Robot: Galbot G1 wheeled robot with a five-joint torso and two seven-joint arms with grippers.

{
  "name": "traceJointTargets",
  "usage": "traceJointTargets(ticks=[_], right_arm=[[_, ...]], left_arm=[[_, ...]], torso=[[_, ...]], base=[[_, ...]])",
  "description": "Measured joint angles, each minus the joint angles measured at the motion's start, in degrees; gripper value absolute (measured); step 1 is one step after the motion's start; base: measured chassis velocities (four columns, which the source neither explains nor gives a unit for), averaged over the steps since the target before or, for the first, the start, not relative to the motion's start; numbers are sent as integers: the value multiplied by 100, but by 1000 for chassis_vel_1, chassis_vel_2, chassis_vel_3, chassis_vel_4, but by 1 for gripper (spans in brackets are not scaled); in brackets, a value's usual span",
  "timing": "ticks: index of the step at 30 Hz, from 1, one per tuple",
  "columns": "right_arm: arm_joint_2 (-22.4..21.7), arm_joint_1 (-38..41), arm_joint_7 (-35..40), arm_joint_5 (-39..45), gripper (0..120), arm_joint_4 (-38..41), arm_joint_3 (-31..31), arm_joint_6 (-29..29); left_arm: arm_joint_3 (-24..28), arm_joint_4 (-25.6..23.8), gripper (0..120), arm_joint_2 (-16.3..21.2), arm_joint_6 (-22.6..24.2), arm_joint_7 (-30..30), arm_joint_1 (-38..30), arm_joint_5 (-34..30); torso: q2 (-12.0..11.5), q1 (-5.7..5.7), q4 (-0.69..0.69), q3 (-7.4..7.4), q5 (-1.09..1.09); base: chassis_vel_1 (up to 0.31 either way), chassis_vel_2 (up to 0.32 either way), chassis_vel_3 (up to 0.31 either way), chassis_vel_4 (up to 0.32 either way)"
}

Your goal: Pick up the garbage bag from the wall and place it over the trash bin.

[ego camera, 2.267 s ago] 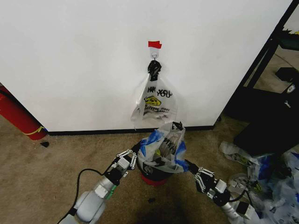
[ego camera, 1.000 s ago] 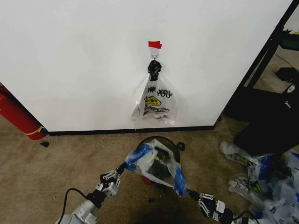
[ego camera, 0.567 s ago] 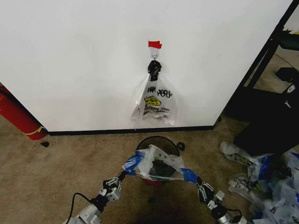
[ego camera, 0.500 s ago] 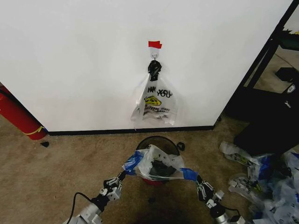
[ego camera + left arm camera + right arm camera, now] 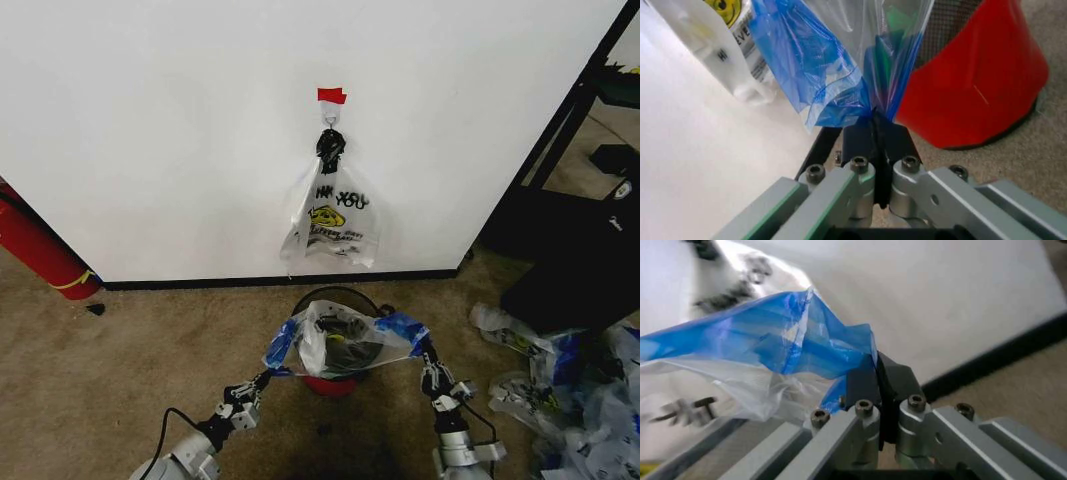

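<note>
L gripper (image 5: 268, 378) & R gripper (image 5: 428, 358) each pinch a bag (image 5: 345, 340) edge, mouth stretched just above bin (image 5: 335, 384). Keep tension even, centre over the rim, lower both sides level

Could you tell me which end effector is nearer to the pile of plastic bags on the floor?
Right. The right end effector sits between the trash bin and the pile of plastic bags; the left end effector is to the left of the bin.

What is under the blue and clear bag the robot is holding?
Under the garbage bag, stretched between the left gripper and right gripper, sits the black mesh trash bin with its red base. The bag covers most of the bin's inside, so its contents cannot be seen.
</note>
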Motion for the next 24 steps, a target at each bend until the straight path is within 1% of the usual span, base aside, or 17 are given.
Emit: traceJointTargets(ticks=[2, 5, 7, 9, 10, 12, 13, 15, 17, 18, 19, 20, 22, 24], right_arm=[[18, 9, 85, -21, 0, 17, 0, -31], [130, 85, 571, -295, 0, 105, 20, -185], [181, 124, 715, -487, 0, 123, 56, -233], [220, 154, 738, -757, 0, 122, 110, -214], [220, 154, 738, -757, 0, 122, 110, -214], [220, 131, 665, -1037, 0, 132, 161, -144], [194, 90, 601, -1133, 5, 172, 183, -120], [129, -1, 442, -1260, 12, 251, 212, -111], [-2, -147, 190, -1505, 22, 354, 315, -103], [-2, -147, 190, -1505, 22, 354, 315, -103], [-70, -212, 136, -1654, 25, 403, 367, -96], [-141, -273, 102, -1781, 30, 459, 413, -90], [-280, -393, 76, -1973, 38, 575, 502, -72], [-385, -472, 77, -2142, 47, 629, 587, -5]], left_arm=[[-2, 11, 0, 7, -4, 2, -3, 0], [-28, 46, 0, 71, -16, 7, -40, -35], [-58, 46, 0, 118, -18, 7, -65, -119], [-77, 33, 0, 182, -38, 1, -78, -307], [-77, 33, 0, 182, -38, 1, -78, -307], [-61, -24, 0, 274, -105, 18, -39, -738], [-47, -70, 0, 324, -153, 80, 3, -991], [-44, -158, 8, 381, -295, 271, 73, -1324], [-93, -238, 16, 416, -639, 744, 120, -1606], [-93, -238, 16, 416, -639, 744, 120, -1606], [-152, -256, 22, 415, -816, 978, 120, -1639], [-237, -266, 25, 398, -991, 1217, 104, -1637], [-395, -265, 34, 328, -1323, 1678, 19, -1577], [-529, -266, 43, 280, -1428, 1950, -24, -1515]], torso=[[0, 0, 0, 0, 0], [0, 0, 0, 0, 0], [0, 0, 0, 0, 0], [0, 0, 0, 0, 0], [0, 0, 0, 0, 0], [0, 0, 0, 0, 0], [0, 0, 0, 0, 0], [0, 0, 1, 0, 1], [0, 0, 0, 0, 0], [0, 0, 0, 0, 0], [0, 0, 0, 0, -1], [0, 0, 0, 0, 1], [0, 0, 0, 0, 0], [0, 0, -1, 0, -1]], base=[[0, 0, 0, 0], [0, 0, 0, 0], [0, 0, 0, 0], [0, 0, 0, 0], [0, 0, 0, 0], [0, 0, 0, 0], [0, 0, 0, 0], [0, 0, 0, 0], [0, 0, 0, 0], [0, 0, 0, 0], [0, 0, 0, 0], [0, 0, 0, 0], [0, 0, 0, 0], [0, 0, 0, 0]])
